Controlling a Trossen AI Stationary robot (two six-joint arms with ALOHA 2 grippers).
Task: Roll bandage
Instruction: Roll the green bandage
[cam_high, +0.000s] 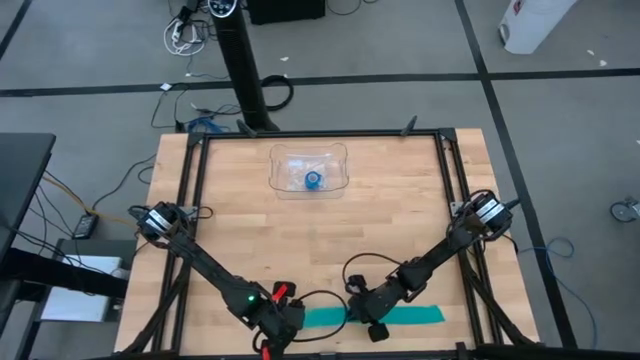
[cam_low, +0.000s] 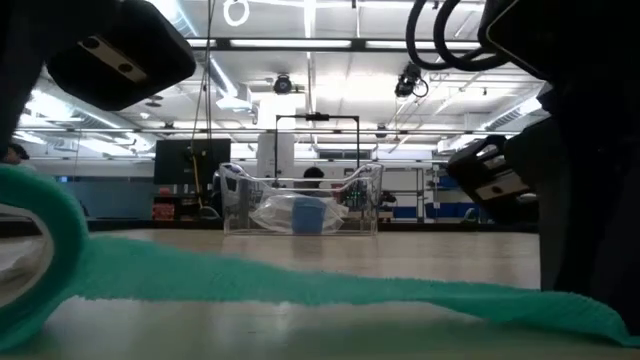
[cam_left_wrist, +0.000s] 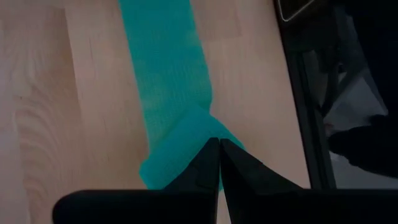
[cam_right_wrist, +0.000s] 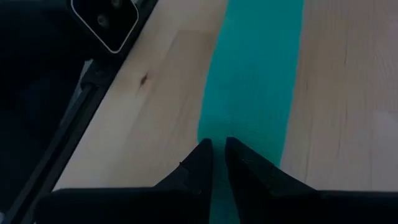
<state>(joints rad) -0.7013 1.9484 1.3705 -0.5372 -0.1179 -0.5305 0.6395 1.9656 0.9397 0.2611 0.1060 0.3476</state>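
The bandage (cam_high: 400, 316) lies as a long, narrow teal-green strip along the near edge of the pale wooden tabletop (cam_high: 320, 230), its soft fabric showing a fine woven, slightly crinkled texture in the wrist views. At its left end the strip lifts off the wood and curls over into a loose, rounded fold, which looms large in the low view. The left hand (cam_left_wrist: 219, 163) sits at that bunched end, its two dark tapered fingers pressed together, pinching the gathered fabric between their tips. The right hand (cam_right_wrist: 217, 163) rests over the flat middle stretch of the strip, its pointed fingers almost together, a slim gap between them showing teal cloth; whether it actually grips the fabric cannot be told. Well apart, toward the far side, stands a clear plastic tray (cam_high: 285, 180) with rounded corners, holding a small bright-blue roll (cam_high: 313, 179).
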